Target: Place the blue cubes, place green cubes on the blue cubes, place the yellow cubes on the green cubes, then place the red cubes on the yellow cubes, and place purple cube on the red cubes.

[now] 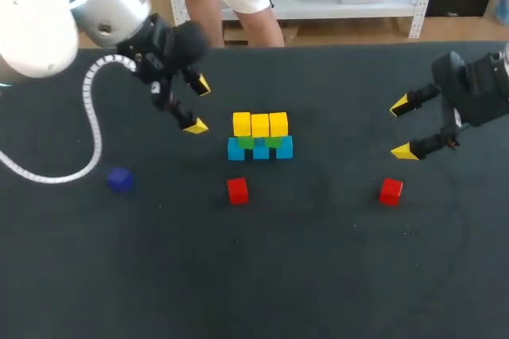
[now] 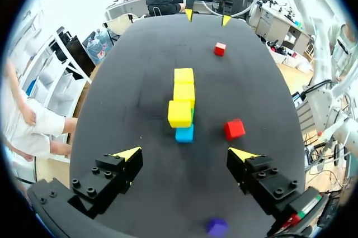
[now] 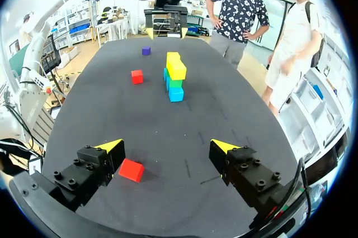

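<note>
wide black matte table (image 1: 318,275), flat and dull, under everything. from the left, a bulky white rounded arm (image 1: 48,21), smooth-shelled, with a ribbed white coiled cable (image 1: 94,116) looped down onto the table beside it. from the right, a dark angular arm (image 1: 477,84). left gripper (image 1: 199,105) released, black fingers spread wide with pointed yellow tips, nothing between them, just left of the stack. right gripper (image 1: 402,128) likewise released and holding nothing, well to the right of the stack. near the table's middle, a small three-layer stack (image 1: 260,137) of plain smooth cubes: a row of three blue cubes (image 1: 260,150) on the table, side by side with small gaps; green cubes (image 1: 245,142) on those, mostly hidden, only two green faces showing; three yellow cubes (image 1: 260,124) in a row on top. first red cube (image 1: 237,190) loose on the table, just in front of the stack and apart from it. second red cube (image 1: 390,191) loose too, below the right gripper, seen from the right wrist close beside one finger and not gripped. small purple cube (image 1: 120,180) alone, well left of the stack, near the cable's loop.
</note>
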`<state>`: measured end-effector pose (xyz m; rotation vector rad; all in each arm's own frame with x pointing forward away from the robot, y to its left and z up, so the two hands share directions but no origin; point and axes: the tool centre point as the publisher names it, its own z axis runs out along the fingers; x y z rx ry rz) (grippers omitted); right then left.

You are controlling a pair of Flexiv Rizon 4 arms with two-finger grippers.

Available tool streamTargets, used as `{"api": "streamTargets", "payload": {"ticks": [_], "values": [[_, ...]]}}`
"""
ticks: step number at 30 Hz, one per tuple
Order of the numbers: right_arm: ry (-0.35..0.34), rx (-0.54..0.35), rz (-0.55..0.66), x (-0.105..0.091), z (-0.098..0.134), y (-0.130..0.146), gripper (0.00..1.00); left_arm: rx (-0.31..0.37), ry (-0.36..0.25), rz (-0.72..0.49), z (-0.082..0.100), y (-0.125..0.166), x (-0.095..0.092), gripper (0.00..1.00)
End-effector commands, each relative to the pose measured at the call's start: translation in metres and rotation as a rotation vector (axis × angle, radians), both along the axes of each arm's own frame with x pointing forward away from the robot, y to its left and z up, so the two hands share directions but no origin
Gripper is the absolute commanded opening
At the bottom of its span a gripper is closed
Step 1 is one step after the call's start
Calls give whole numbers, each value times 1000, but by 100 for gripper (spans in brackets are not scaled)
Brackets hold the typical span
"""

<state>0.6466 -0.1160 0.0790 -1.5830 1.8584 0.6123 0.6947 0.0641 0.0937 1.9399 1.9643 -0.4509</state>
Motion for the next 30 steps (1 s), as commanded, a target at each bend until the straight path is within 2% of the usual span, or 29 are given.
{"api": "streamTargets", "payload": {"ticks": [1, 10, 15, 21, 30], "values": [[-1, 3, 1, 1, -1, 0, 100, -7, -20, 26, 4, 17, -20, 100], [-1, 3, 1, 1, -1, 0, 100, -4, -30, 34, -2, 18, -59, 100], [-1, 3, 1, 1, -1, 0, 100, -17, -41, 83, -11, 12, -77, 100], [-1, 3, 1, 1, -1, 0, 100, -47, -52, 124, -20, 0, -93, 100], [-1, 3, 1, 1, -1, 0, 100, -44, -84, 89, -26, -20, -108, 100]]}}
